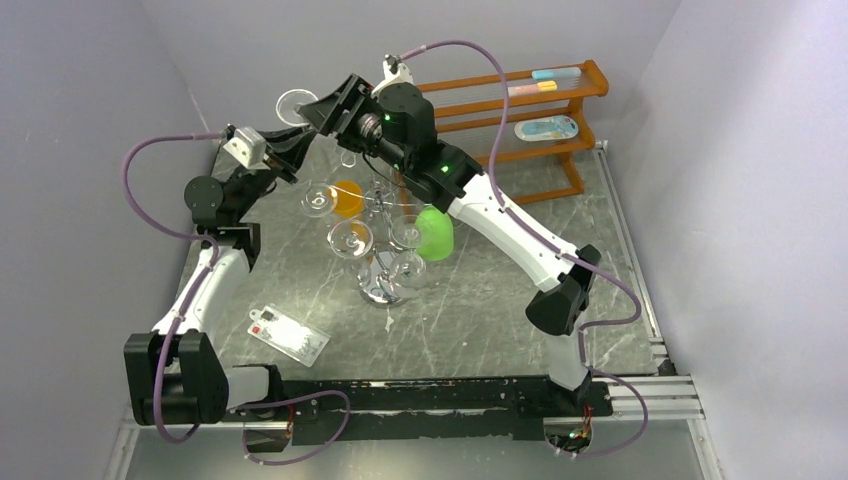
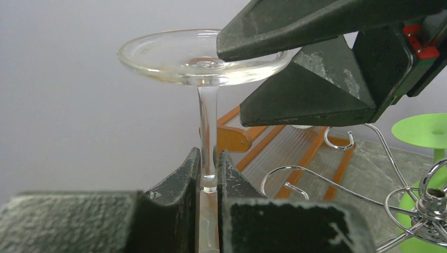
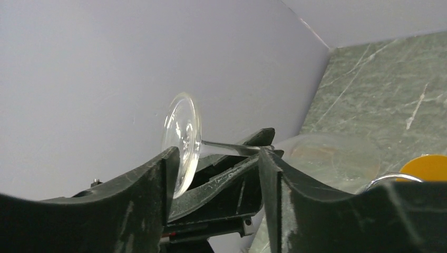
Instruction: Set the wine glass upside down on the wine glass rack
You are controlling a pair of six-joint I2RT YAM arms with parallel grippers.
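A clear wine glass is held foot up, bowl down. My left gripper is shut on its stem, high at the back left. My right gripper stands open around the glass's round foot: one finger lies over the foot, the other under it. In the right wrist view the foot's rim sits against the left finger and well apart from the right one. The chrome wine glass rack stands mid-table, to the right of and below the held glass; a free curled arm shows close by.
Several glasses hang on the rack, clear ones plus an orange one and a green one. A brown wooden shelf stands at the back right. A flat plastic packet lies near the front left. Grey walls close in on three sides.
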